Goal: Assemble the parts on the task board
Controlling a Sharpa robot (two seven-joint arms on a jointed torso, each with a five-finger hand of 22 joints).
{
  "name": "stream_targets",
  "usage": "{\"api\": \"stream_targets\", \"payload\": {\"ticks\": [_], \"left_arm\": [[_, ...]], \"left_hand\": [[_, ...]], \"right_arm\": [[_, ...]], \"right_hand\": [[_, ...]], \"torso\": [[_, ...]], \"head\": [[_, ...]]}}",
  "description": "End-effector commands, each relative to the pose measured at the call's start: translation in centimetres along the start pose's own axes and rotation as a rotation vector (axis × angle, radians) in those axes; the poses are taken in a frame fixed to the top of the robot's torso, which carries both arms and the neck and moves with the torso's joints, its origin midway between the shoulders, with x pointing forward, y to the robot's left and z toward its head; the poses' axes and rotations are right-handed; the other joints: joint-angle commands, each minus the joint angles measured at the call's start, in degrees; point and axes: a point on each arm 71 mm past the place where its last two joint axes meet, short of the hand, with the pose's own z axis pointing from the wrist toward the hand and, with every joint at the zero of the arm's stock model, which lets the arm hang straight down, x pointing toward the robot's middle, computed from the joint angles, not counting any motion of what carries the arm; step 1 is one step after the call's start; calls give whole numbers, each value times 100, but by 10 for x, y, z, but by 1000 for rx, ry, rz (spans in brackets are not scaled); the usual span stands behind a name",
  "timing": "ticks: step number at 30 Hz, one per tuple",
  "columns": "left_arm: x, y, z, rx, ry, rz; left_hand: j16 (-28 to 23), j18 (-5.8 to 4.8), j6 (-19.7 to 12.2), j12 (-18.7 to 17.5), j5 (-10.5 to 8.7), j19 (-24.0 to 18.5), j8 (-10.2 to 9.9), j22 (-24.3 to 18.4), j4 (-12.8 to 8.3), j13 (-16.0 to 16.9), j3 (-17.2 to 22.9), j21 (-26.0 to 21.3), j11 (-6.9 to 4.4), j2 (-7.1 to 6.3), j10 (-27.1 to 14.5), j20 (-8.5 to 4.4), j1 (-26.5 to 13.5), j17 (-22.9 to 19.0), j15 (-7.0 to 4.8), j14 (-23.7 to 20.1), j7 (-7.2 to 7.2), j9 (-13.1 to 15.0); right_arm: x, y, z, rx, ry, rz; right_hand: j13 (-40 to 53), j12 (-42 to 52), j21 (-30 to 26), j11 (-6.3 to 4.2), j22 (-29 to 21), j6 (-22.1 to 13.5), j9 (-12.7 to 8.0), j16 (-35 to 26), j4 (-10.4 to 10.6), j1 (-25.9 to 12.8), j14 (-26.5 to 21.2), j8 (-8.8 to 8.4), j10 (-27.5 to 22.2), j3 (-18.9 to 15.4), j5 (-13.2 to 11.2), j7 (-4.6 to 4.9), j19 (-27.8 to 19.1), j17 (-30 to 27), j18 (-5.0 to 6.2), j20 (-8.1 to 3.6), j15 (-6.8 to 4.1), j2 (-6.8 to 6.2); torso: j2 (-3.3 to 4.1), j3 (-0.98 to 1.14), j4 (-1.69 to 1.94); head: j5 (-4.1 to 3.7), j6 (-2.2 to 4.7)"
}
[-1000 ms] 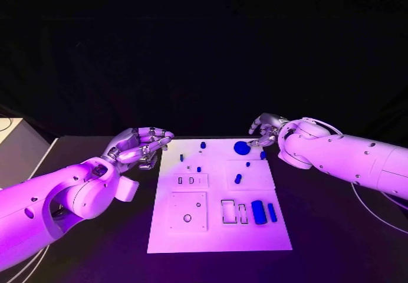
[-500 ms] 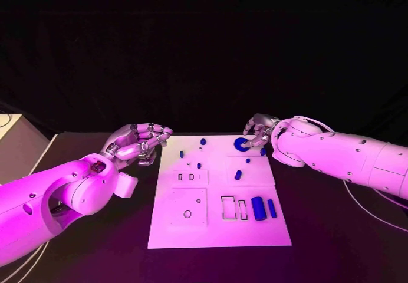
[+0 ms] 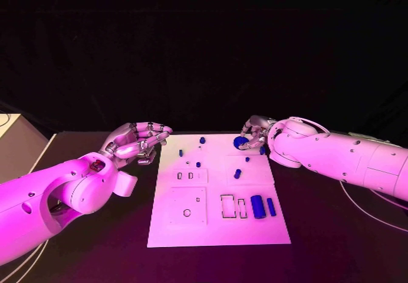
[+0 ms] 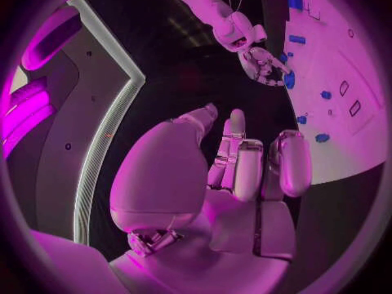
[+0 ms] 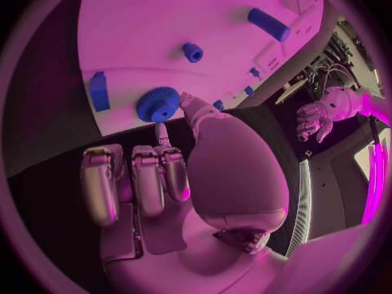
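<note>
Your head camera looks down on the task board (image 3: 219, 194). Your wrist cameras peer close past each palm; both catch that board, and the left also catches the right hand (image 4: 263, 64).

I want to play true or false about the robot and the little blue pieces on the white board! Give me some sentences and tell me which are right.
1. The round blue toothed gear sits at the far edge of the white task board, by the right hand. True.
2. The left hand holds a blue piece. False: it holds nothing and hovers beside the board's far left corner.
3. Two long blue bars lie side by side near the board's right edge. True.
4. The right hand has lifted the gear high above the board. False: the gear rests on the board, with a fingertip right at its rim.
5. The board lies on a black table. True.
</note>
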Motion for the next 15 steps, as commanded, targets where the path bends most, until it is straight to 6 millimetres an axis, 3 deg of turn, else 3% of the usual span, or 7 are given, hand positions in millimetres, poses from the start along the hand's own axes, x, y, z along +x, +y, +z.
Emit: {"api": "stream_targets", "payload": {"ticks": [1, 15], "left_arm": [[2, -1, 0, 7, 7, -8], [2, -1, 0, 2, 9, -8]], "left_hand": [[-35, 17, -48, -18, -5, -32, 21, -4, -6, -8, 33, -29, 8, 15, -37, 6, -65, 317, 6, 12, -2, 8], [-43, 18, -49, -32, -5, -36, 24, -8, -2, -21, 43, -31, 12, 17, -49, 8, -69, 309, 8, 6, 2, 9]], "right_arm": [[1, -1, 1, 6, 5, -34], [1, -6, 4, 25, -15, -44]], "right_hand": [[1507, 12, 13, 35, 1323, -19, -9, 20, -1, 39, 607, 22, 594, -16, -31, 3, 466, 1506, -116, 36, 38, 32], [1507, 12, 5, 38, 1317, -6, -22, 20, -18, 126, 607, 51, 594, 65, 108, 7, 458, 1506, -114, 42, 39, 105]], "torso": [[1, 1, 7], [-2, -2, 7]], "head": [[2, -5], [15, -10]]}}
